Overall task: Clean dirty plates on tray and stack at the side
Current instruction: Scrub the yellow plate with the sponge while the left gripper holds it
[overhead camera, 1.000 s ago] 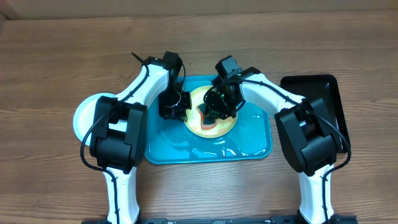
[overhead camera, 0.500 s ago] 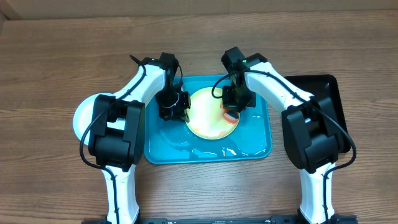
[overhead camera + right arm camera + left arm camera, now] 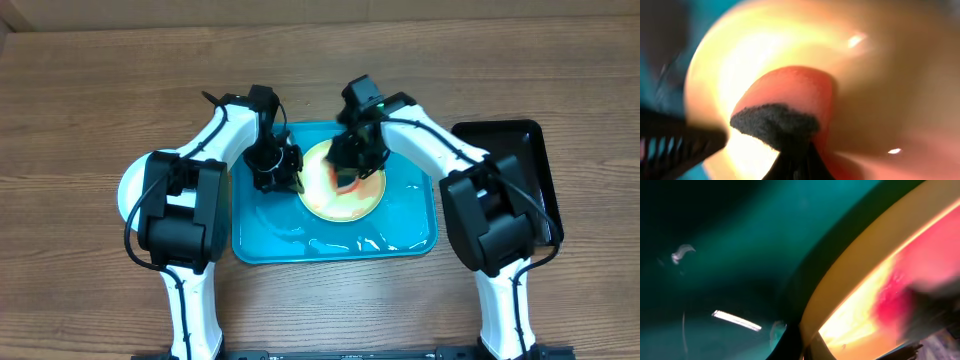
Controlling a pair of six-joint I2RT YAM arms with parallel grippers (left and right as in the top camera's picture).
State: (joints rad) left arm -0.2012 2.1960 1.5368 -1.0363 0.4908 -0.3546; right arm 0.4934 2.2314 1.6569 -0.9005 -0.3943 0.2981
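Observation:
A pale yellow dirty plate [image 3: 335,200] lies on the turquoise tray [image 3: 400,225]. My left gripper [image 3: 290,172] is shut on the plate's left rim; in the left wrist view its dark fingertips [image 3: 790,347] pinch the yellow rim [image 3: 850,280] above the tray [image 3: 740,255], with a red smear [image 3: 920,275] beyond. My right gripper [image 3: 350,168] is shut on a red-orange sponge [image 3: 347,183] with a dark scrub face [image 3: 775,122]. The right wrist view shows that sponge [image 3: 790,90] pressed on the plate [image 3: 740,55], the right gripper [image 3: 795,167] below it.
A pale round plate [image 3: 132,190] lies on the wooden table left of the tray, partly under my left arm. A glossy black tray [image 3: 510,160] sits to the right, partly under my right arm's elbow. Both arms reach over the turquoise tray.
The right gripper with the sponge has swept from the plate's right rim back toward its upper middle. My left gripper has kept its hold on the rim.

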